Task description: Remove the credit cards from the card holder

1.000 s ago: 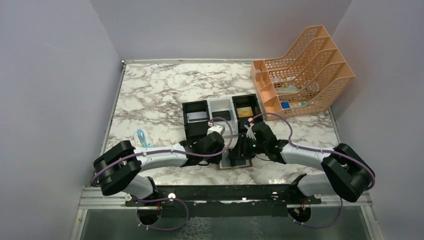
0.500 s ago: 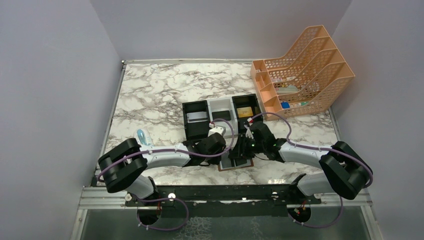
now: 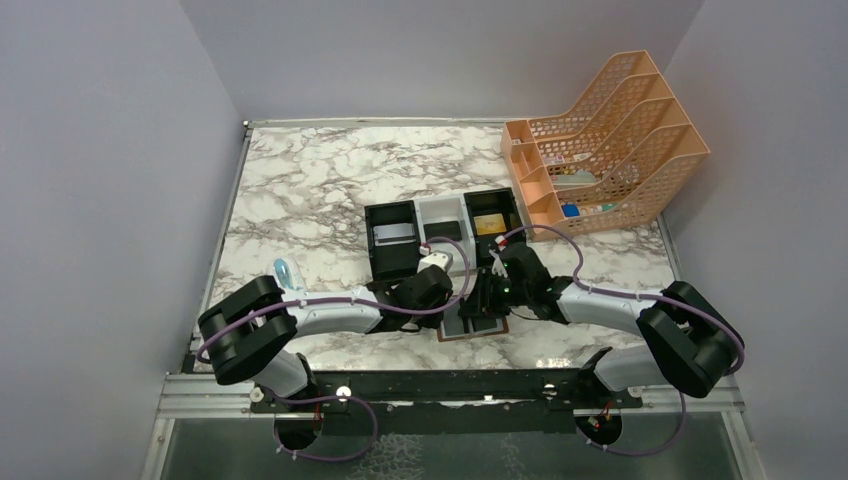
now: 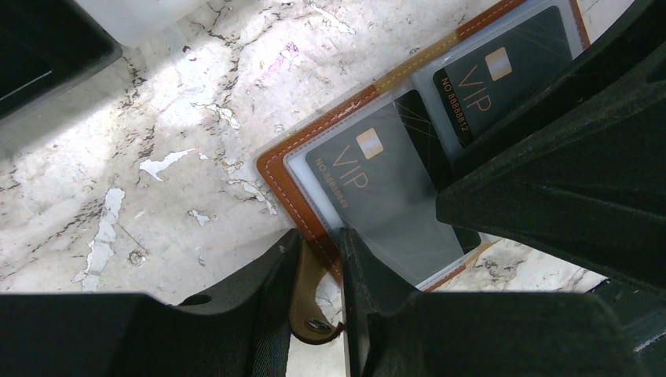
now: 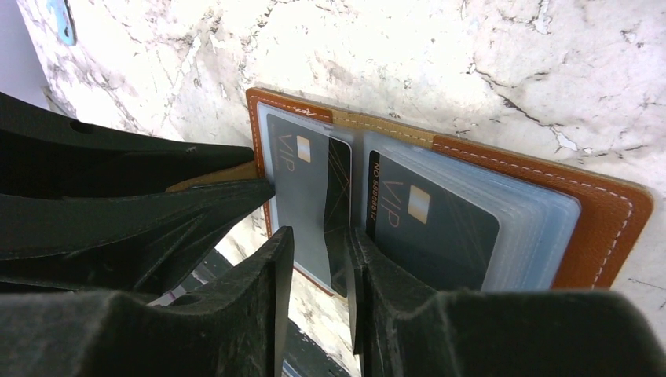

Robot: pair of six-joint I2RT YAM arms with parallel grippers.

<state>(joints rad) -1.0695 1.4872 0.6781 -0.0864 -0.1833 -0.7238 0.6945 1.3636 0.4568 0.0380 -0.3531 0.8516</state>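
The brown leather card holder (image 3: 470, 328) lies open near the table's front edge. In the right wrist view (image 5: 605, 212) its clear pockets hold dark grey VIP credit cards, one on the left (image 5: 298, 177) and one on the right (image 5: 432, 228). A dark card edge (image 5: 339, 208) sticks out of the left pocket. My right gripper (image 5: 318, 239) straddles that edge with a gap left, and the card lies against one finger. My left gripper (image 4: 318, 243) is part open around the holder's snap tab (image 4: 310, 294), still closing. Both grippers meet over the holder in the top view: the left (image 3: 447, 305) and the right (image 3: 485, 305).
A black-and-white three-compartment tray (image 3: 440, 212) stands just behind the holder, with a grey card (image 3: 392, 234) in its left bin and a gold card (image 3: 488, 224) in its right bin. An orange file rack (image 3: 600, 140) stands at the back right. A small blue object (image 3: 287, 272) lies at the left.
The left arm has crept slightly right toward the holder. The right gripper has edged a little left. The holder has stayed in place.
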